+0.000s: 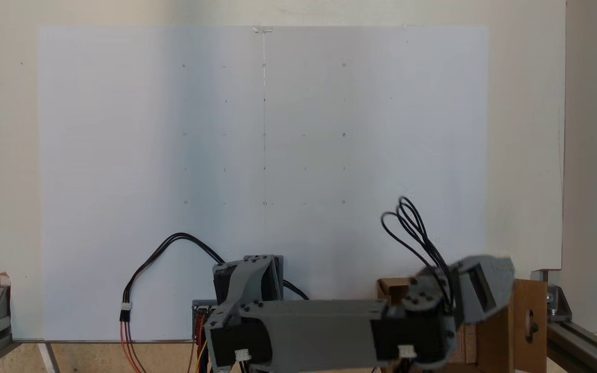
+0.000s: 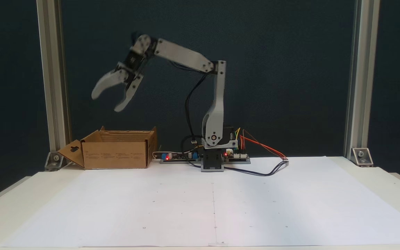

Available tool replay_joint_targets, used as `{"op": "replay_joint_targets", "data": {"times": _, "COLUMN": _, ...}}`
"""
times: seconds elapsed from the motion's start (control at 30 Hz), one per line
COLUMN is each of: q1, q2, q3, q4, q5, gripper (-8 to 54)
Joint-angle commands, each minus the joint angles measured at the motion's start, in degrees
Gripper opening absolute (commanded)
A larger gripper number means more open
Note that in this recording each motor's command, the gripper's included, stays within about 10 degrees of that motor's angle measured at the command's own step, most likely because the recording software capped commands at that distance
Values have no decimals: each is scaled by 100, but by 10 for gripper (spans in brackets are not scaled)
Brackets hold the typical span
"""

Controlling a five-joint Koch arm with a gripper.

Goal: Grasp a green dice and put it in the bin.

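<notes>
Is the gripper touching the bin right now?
Apart. In a fixed view the gripper, jaws spread, hangs well above the bin, with dark backdrop plainly visible between its fingertips and the box's top edges.

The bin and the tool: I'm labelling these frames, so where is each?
bin (image 2: 115, 154): a fixed view, on its front cardboard wall.
tool (image 2: 105, 103): a fixed view, midway between its two spread tips, above the bin.

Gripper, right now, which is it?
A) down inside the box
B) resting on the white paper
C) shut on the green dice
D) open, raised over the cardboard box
D: in a fixed view the gripper has its jaws spread with nothing between them, hanging high above the cardboard box.
</notes>
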Motion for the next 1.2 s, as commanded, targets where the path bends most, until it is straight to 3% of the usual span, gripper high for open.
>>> {"op": "replay_joint_targets", "data": {"times": 0.0, "q1": -817, "q2": 272, "q3": -237, "q4": 62, "q5": 826, "gripper": 330}}
{"op": "replay_joint_targets", "data": {"times": 0.1, "q1": -1978, "q2": 545, "q3": 44, "q4": 79, "q5": 1292, "gripper": 333}}
{"op": "replay_joint_targets", "data": {"times": 0.43, "q1": -5616, "q2": 940, "q3": 325, "q4": 18, "q5": 1802, "gripper": 436}}
{"op": "replay_joint_targets", "data": {"times": 0.7, "q1": -7603, "q2": 1811, "q3": 2241, "q4": -1853, "q5": 1784, "gripper": 432}}
{"op": "replay_joint_targets", "data": {"times": 1.17, "q1": -8156, "q2": 3463, "q3": 5238, "q4": -5421, "q5": 1160, "gripper": 434}}
